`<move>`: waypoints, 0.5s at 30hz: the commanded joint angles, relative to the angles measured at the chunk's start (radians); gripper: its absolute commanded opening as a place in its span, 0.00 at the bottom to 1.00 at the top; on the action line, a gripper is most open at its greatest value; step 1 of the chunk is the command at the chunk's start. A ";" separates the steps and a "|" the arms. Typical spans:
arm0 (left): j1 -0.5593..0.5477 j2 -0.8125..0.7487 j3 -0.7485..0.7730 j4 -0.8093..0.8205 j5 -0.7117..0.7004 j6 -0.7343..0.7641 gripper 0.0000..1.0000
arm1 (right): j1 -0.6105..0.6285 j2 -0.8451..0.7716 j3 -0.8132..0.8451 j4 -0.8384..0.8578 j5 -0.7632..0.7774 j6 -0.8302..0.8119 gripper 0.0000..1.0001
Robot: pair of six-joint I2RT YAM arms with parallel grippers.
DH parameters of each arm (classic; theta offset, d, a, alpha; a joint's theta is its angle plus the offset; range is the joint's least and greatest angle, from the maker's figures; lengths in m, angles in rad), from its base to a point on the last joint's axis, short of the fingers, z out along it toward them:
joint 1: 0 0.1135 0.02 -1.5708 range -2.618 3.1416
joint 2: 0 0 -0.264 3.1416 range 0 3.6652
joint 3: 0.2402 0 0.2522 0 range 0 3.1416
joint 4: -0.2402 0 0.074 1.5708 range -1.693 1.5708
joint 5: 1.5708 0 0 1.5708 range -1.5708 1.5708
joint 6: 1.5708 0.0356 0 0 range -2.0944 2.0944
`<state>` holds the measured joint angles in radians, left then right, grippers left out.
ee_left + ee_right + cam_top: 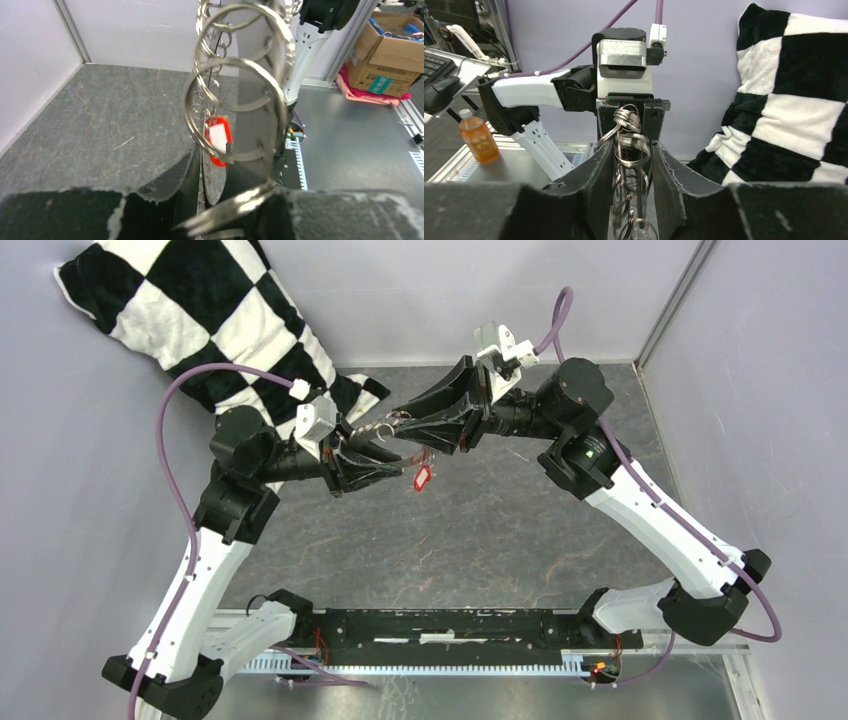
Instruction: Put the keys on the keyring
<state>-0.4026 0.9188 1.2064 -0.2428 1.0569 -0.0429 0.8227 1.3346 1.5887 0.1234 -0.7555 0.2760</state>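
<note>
A chain of silver split rings, the keyring [385, 428], hangs in mid-air between the two arms above the dark table [480, 540]. In the left wrist view its large loops [240, 75] rise in front of the camera. One ring runs down into my left gripper [215, 187], which is shut on it. The keys' red tag [218, 140] dangles from the rings and shows below the grippers [421, 478]. My right gripper [634, 150] faces the left one. Its fingers [596, 175] stand slightly open on either side of the ring cluster [631, 152].
A black-and-white checkered cloth [200, 310] lies at the back left, close behind the left arm. An orange bottle [476, 140] and a cardboard box [385, 65] stand off the table. Walls enclose the dark tabletop.
</note>
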 commanded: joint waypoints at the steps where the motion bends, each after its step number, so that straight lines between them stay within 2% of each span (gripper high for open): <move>1: -0.001 -0.018 -0.005 0.146 0.073 -0.143 0.02 | -0.022 -0.054 -0.033 -0.025 0.040 -0.031 0.46; 5: -0.001 -0.017 0.001 0.191 0.093 -0.236 0.02 | -0.065 -0.087 -0.051 -0.095 -0.011 -0.058 0.66; 6: -0.001 -0.015 0.001 0.197 0.094 -0.251 0.02 | -0.067 -0.088 -0.040 -0.141 -0.025 -0.084 0.76; 7: 0.000 -0.016 0.000 0.207 0.089 -0.271 0.02 | -0.068 -0.086 -0.029 -0.194 -0.028 -0.112 0.81; 12: 0.000 -0.018 -0.008 0.288 0.070 -0.369 0.02 | -0.069 -0.128 -0.075 -0.240 -0.002 -0.151 0.81; 15: 0.000 -0.015 -0.007 0.306 0.076 -0.403 0.02 | -0.092 -0.144 -0.071 -0.257 -0.001 -0.148 0.69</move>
<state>-0.4026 0.9157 1.1950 -0.0444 1.1118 -0.3260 0.7532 1.2316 1.5173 -0.0967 -0.7593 0.1524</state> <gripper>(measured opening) 0.306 0.738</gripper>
